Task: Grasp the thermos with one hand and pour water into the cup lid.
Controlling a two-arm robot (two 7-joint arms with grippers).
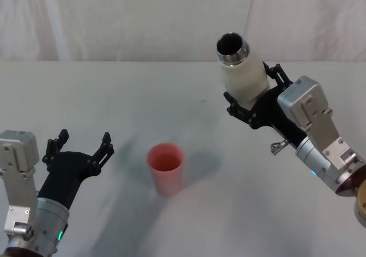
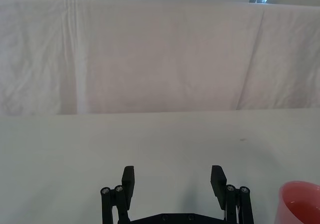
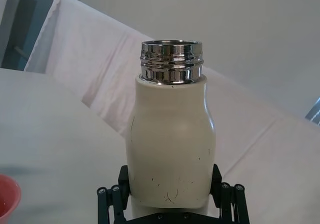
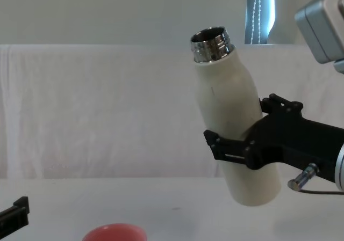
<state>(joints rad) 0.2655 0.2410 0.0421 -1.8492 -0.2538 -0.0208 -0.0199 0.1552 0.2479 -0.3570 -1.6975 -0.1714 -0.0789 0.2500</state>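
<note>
Thermos [image 4: 236, 128] hangs lifted above the desk's right side, clamped around its lower body by my right gripper [image 1: 251, 105]. Its long axis leans only slightly, open steel neck tipped left toward the cup lid standing mid-desk, below and leftward. My left gripper [image 1: 80, 148] idles spread open near the left edge.

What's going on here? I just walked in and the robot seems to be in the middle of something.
The right pincer is clamped around a cream thermos, holding it off the table and tilted toward the robot's left, open steel neck up. A pink cup lid stands on the table, lower and to the left of the bottle. No water is pouring. The left pincer waits open beside the cup lid, touching nothing.
</note>
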